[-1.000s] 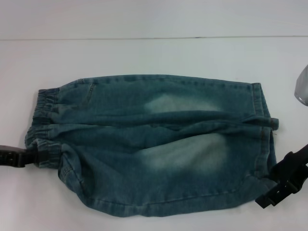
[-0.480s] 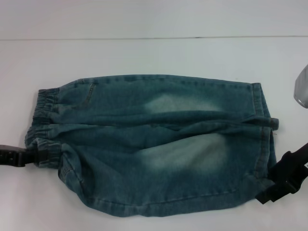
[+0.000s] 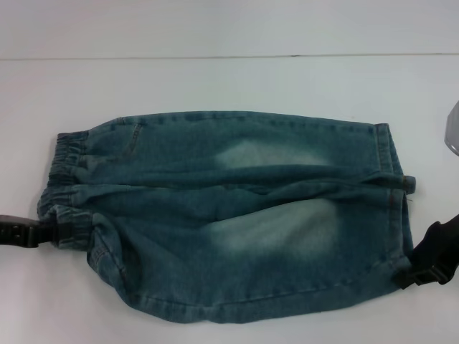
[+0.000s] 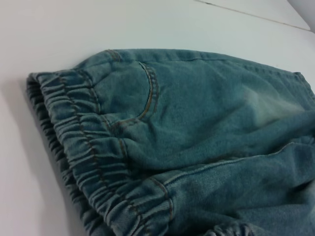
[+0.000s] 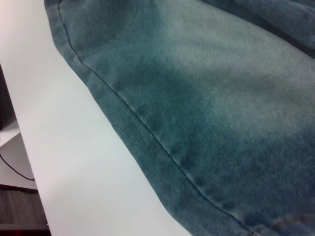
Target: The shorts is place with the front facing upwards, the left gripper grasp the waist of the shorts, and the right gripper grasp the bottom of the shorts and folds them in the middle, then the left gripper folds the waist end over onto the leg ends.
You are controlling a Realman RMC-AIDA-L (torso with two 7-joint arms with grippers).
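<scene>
The blue-green denim shorts (image 3: 229,215) lie flat on the white table, with the two legs side by side. The puckered waist (image 3: 64,179) forms the left end, and the flat stitched leg ends (image 3: 391,208) form the right end. My left gripper (image 3: 43,234) pinches the near corner of the waist. The left wrist view shows the gathered waist (image 4: 93,162) and a curved pocket seam (image 4: 150,93) close up. My right gripper (image 3: 412,276) is closing on the near right corner of the hems. Denim (image 5: 206,98) fills most of the right wrist view.
The white table (image 3: 215,79) extends behind and around the shorts, with a thin seam line across the back. A silver part of the right arm (image 3: 453,129) shows at the right edge. In the right wrist view the table edge (image 5: 19,162) drops to a dark floor.
My right gripper has started closing on the hem corner. The shorts and the left gripper have stayed where they were.
</scene>
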